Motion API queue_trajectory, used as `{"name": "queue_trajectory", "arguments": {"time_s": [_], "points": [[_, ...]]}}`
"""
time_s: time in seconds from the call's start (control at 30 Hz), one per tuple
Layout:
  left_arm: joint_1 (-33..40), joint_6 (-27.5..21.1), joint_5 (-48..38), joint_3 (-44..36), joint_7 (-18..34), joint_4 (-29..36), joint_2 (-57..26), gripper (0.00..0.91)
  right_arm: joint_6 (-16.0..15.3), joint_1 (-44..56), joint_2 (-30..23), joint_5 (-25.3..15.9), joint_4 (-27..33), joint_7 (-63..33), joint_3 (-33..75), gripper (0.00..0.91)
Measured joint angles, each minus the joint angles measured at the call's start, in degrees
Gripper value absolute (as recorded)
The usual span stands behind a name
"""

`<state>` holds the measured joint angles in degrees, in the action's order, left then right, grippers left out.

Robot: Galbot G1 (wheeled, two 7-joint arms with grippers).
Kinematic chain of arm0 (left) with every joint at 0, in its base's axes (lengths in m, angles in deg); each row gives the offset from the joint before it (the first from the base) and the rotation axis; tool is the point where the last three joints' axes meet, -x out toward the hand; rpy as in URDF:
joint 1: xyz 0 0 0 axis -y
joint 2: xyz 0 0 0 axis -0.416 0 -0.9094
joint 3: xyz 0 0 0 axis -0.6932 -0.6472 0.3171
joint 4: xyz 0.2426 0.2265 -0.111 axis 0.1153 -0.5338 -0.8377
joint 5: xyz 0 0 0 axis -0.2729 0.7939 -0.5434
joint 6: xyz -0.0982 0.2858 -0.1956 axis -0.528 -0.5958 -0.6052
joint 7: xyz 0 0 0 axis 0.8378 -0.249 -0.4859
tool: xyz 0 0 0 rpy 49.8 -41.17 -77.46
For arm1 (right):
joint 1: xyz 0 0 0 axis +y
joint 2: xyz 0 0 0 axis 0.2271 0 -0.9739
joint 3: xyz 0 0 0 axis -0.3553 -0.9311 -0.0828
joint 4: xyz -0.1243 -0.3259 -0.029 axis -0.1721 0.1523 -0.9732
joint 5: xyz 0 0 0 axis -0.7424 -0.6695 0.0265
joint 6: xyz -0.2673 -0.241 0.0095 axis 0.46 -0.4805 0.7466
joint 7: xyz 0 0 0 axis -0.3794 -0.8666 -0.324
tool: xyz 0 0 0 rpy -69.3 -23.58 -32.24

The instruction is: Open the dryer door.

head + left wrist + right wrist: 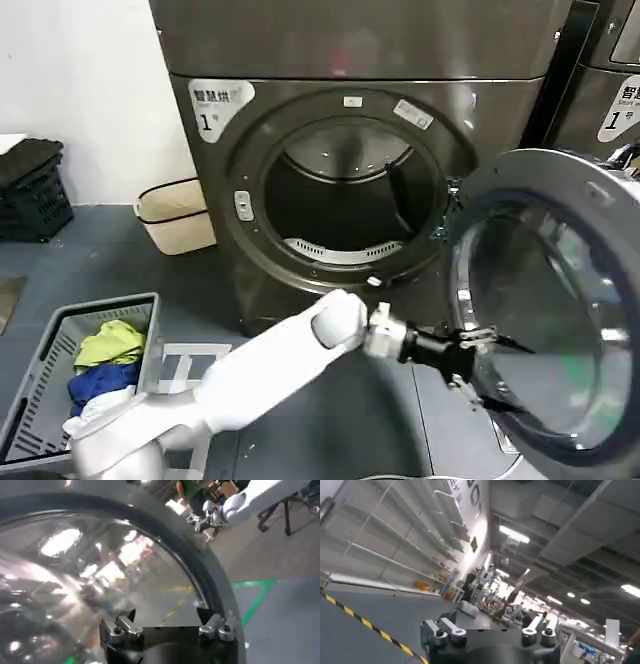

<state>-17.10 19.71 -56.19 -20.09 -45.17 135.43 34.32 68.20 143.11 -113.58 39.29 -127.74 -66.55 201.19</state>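
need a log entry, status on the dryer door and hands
Left hand open at the dryer door rim, fingers over the door's inner face. Door swung wide, drum exposed. Right hand open, aimed out into the hall. Nothing blocking the door.

**Laundry corner and hall beyond**

A white wall (90, 70) stands far to the left of the left pincer (495, 372), above a grey-blue floor (90, 265). A stack of black crates (32, 190) and a cream bin (175, 215) sit against it. Nearer, low on the left, a grey basket (45, 370) holds clothes. Beyond the right pincer (490, 622), ceiling strip lights (515, 534) glow over a cluttered hall.
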Motion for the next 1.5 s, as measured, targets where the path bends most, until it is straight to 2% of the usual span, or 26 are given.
{"name": "queue_trajectory", "arguments": {"time_s": [0.17, 0.33, 0.73, 1.13, 1.5], "points": [[1.01, -1.53, 1.83, -1.13, 3.67, -3.45, 4.46, 0.907, 0.18, -0.09, 0.00, -0.05, -1.29, 0.03, 0.05, 0.907], [1.70, -5.04, 3.12, -2.39, 9.57, -6.26, 8.34, 0.907, 0.17, -0.28, 0.00, -0.05, -2.85, 0.05, -0.30, 0.907], [2.55, -12.46, 4.27, -3.99, 19.94, -10.56, 8.21, 0.907, 0.19, -0.77, 0.00, -0.16, -6.77, 0.02, -1.62, 0.907], [1.76, -23.67, 0.54, -5.26, 28.89, -8.58, 8.21, 0.907, 1.04, -1.04, 0.00, -0.28, -9.60, -0.94, -2.31, 0.907], [0.56, -32.85, -10.59, -3.71, 37.22, -5.24, 8.22, 0.907, 1.24, -1.31, 0.00, -0.44, -10.63, -1.81, -2.28, 0.907]]}}
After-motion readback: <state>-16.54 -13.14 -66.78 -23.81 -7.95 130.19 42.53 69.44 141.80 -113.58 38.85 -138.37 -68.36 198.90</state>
